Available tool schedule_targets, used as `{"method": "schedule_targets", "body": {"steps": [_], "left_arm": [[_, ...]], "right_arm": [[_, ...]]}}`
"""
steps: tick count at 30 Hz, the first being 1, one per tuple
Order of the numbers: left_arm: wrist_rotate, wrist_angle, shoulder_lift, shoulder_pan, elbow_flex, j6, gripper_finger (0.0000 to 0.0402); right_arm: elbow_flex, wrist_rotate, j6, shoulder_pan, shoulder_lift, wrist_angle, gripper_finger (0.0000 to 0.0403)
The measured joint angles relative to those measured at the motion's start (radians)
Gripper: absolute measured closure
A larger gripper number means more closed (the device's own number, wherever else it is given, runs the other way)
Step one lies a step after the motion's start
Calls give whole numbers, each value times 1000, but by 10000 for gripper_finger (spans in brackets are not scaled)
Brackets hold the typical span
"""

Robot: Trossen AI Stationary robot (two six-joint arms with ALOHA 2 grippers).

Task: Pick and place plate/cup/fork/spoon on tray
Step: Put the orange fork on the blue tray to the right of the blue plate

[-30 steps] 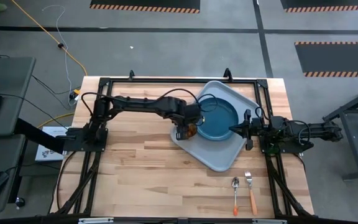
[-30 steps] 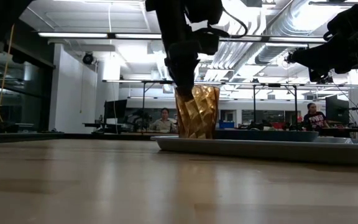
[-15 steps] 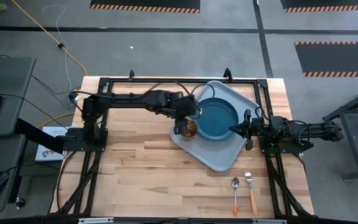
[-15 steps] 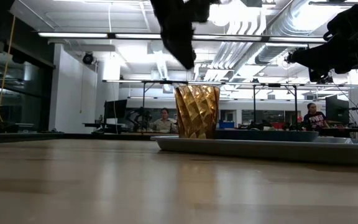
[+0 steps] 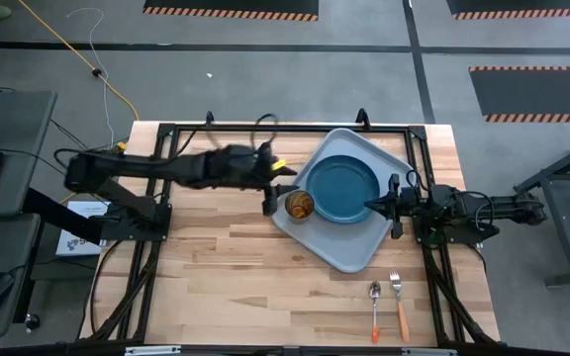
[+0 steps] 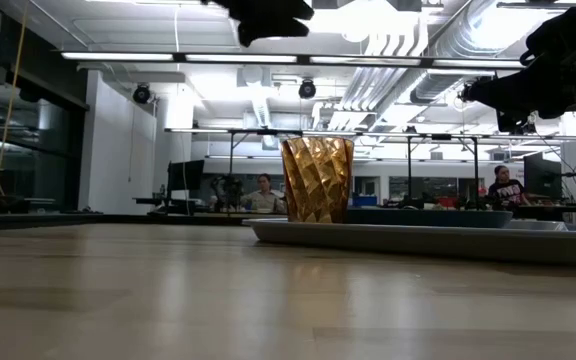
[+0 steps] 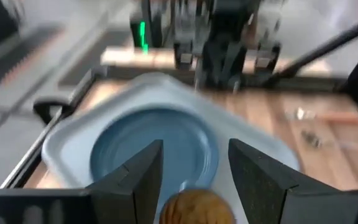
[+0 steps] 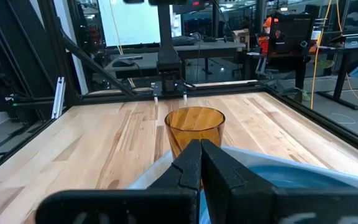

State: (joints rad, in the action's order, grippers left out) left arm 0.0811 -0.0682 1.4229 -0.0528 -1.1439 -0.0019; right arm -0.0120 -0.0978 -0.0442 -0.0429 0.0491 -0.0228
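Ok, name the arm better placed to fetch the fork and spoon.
Right. The right gripper hangs at the light grey-blue tray's edge, nearer the orange-handled silver fork and spoon; the open left gripper is beyond the tray.

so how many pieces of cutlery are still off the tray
2, both on bare wood near the table's front right, below the tray: the spoon on the left and the fork just right of it, lying side by side. None appears hidden.

The amber-brown ribbed translucent cup point(image 7: 196, 208) is cut by the edge of the left wrist view, and that whole view is blurred; the silver orange-handled fork point(image 7: 308, 139) and spoon point(image 7: 303, 114) there are only smears; the dark right gripper point(image 8: 201, 163) hides the cup's base.
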Motion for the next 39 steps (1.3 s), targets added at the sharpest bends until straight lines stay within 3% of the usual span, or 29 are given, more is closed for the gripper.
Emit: {"method": "schedule_targets", "body": {"steps": [6,9,12,20,25,33,36,39], "left_arm": [[-1,536,-119,32,357,41,233],[-2,783,-122,40,477,39,233],[1,929,-123,48,556,16,234],[0,950,-120,82,610,-5,233],[0,949,-116,95,609,-3,233],[0,929,-116,95,609,5,233],[0,926,-116,95,609,5,233],[1,926,-116,95,609,5,233]], "right_arm": [[0,0,0,0,3,0,402],[0,0,0,0,3,0,402],[0,0,2,0,3,0,402],[0,-3,61,0,3,-11,402],[1,42,-259,0,3,-137,402],[-1,-94,-345,2,52,-455,402],[-53,-98,-349,2,115,-436,394],[-162,-97,-369,1,211,-306,369]]}}
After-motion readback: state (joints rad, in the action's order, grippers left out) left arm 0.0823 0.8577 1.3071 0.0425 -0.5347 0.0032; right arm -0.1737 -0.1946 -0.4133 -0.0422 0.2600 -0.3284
